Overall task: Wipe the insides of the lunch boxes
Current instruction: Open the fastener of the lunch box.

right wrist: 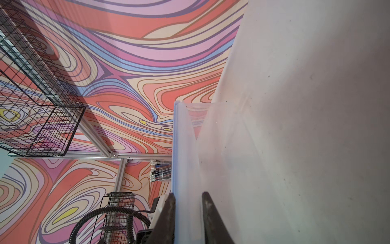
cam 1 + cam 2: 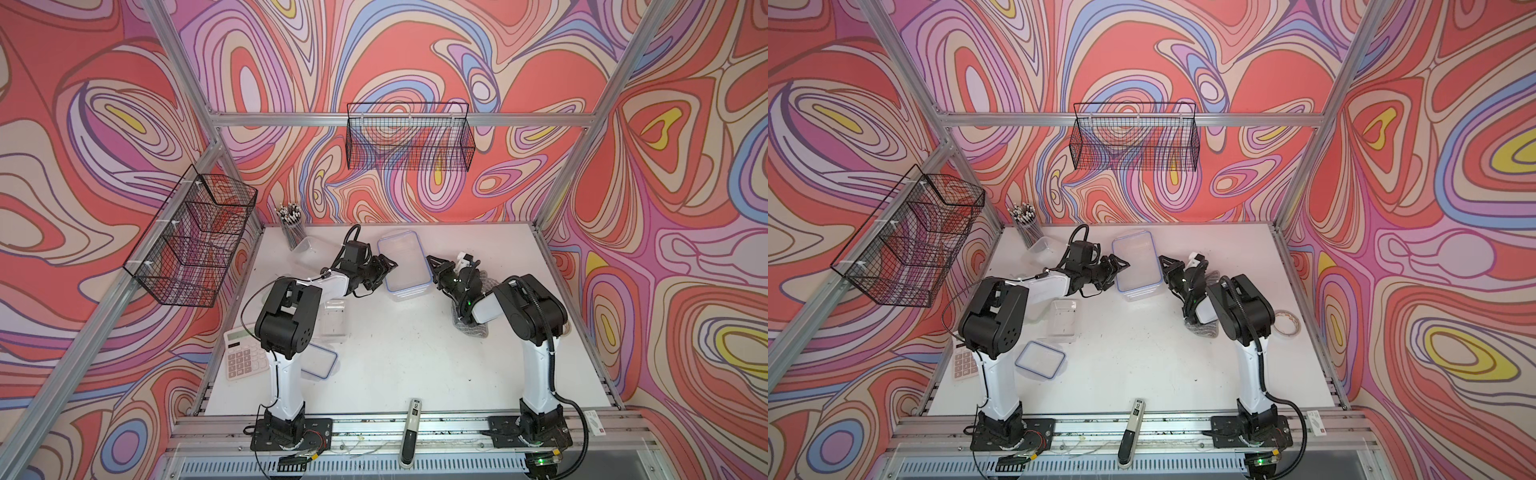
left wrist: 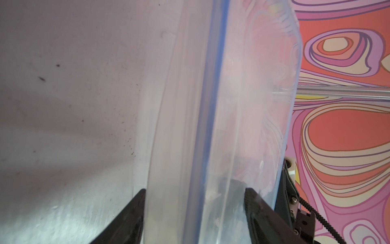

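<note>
1. Large lunch box (image 2: 410, 292), with its blue-rimmed lid (image 2: 402, 257) on top, sat at the far middle of the white table (image 2: 415, 365). From my remote station I saw one arm at its left side and one at its right. I could not tell whether the tub rested on the table or hung just above it.
2. The left gripper (image 3: 195, 190) grasped the large lunch box by its left side with its jaws set wide. One finger (image 3: 135, 215) sat low against the tub and the other lay over the lid, and plastic filled the gap between them.
3. The right gripper (image 1: 188, 193) was clenched narrowly on the blue-rimmed lid at the box's right side, with a finger on either face of the rim.
4. The medium lunch box (image 2: 332, 322) stood open on the left of the table, just right of the left arm. A loose lid (image 2: 1040, 359), also edged in blue, lay flat just nearer than it.
5. The small lunch box (image 2: 309, 246) stood at the far left, just beside the pen cup (image 2: 293, 232).
6. A grey cloth (image 2: 1204, 330) lay under the right arm, with a roll of tape (image 2: 1287, 324) to its right. A calculator (image 2: 243, 357) lay at the table's left edge.
</note>
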